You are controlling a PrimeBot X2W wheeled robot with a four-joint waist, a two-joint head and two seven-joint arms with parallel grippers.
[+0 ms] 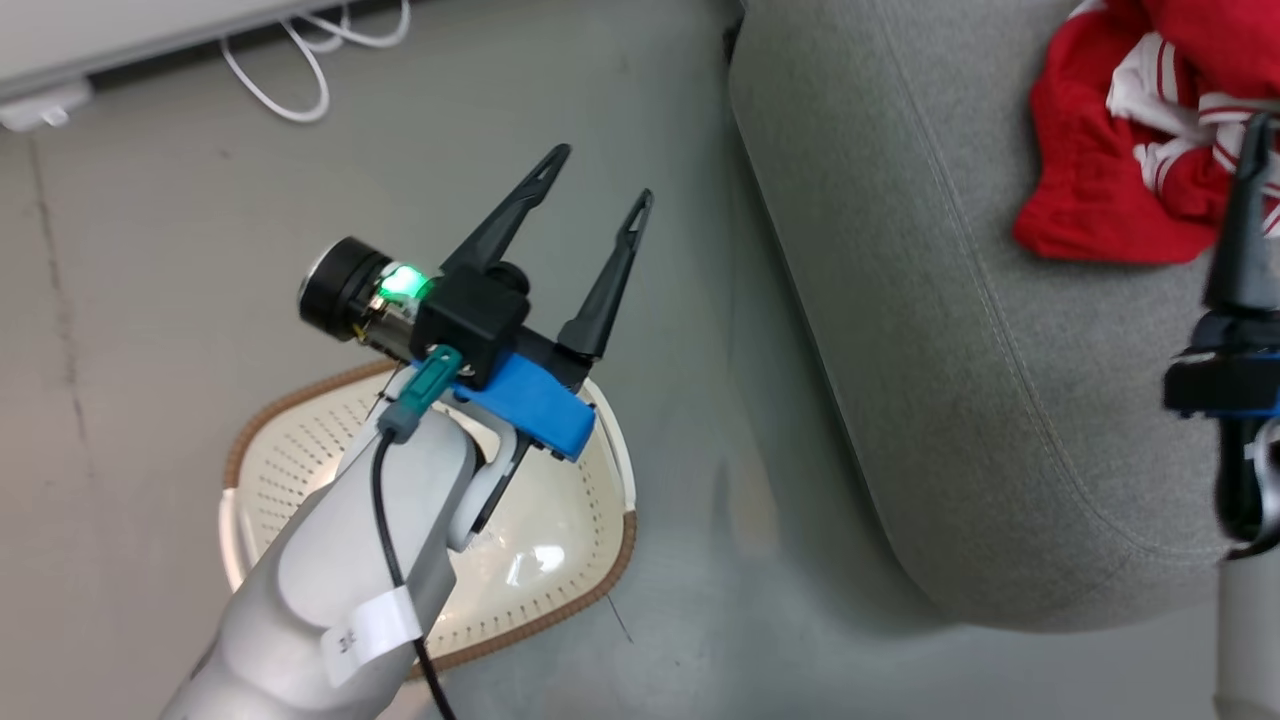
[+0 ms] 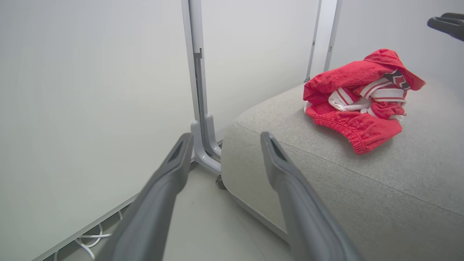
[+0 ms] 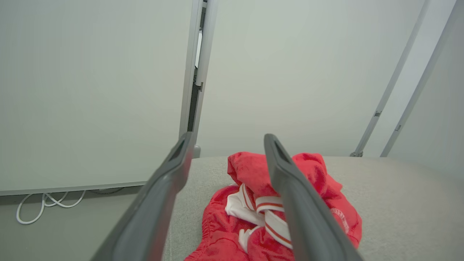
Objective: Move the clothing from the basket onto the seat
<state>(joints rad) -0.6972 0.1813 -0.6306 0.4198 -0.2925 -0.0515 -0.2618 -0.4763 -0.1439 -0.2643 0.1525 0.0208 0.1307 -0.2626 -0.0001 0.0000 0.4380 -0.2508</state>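
While the left claw [image 1: 602, 172] hangs above the basket [image 1: 290, 470], its two dark fingers are spread wide and nothing is between them. In the left wrist view the same claw [image 2: 225, 136] points toward the corner of the seat [image 2: 362, 203] and a grey metal post [image 2: 199, 90] that stands just beside this corner. The basket stands on the grey floor [image 1: 150, 300], near the seat [image 1: 950, 350] but apart from it, and the pale forearm covers a part of it. Its brown rim, its perforated wall and its shiny bottom are visible.

All the clothing [image 1: 1100, 190] that I can see lies on the seat, as one crumpled red pile with white striped parts in the middle. In the left wrist view the clothing [image 2: 355, 119] rests on the top of the cushion, a little back from its rounded edge, with a ribbed hem toward the camera.

At the right edge of the head view the right claw [image 1: 1255, 130] is over this pile. In its own view the right claw [image 3: 228, 135] has the fingers spread apart and pinches nothing; the clothing [image 3: 217, 224] lies under them on the seat [image 3: 398, 203]. From the left wrist view the tip of the right claw [image 2: 446, 23] is above the pile, not touching it.

A white cable [image 1: 290, 90] lies on the floor along the wall
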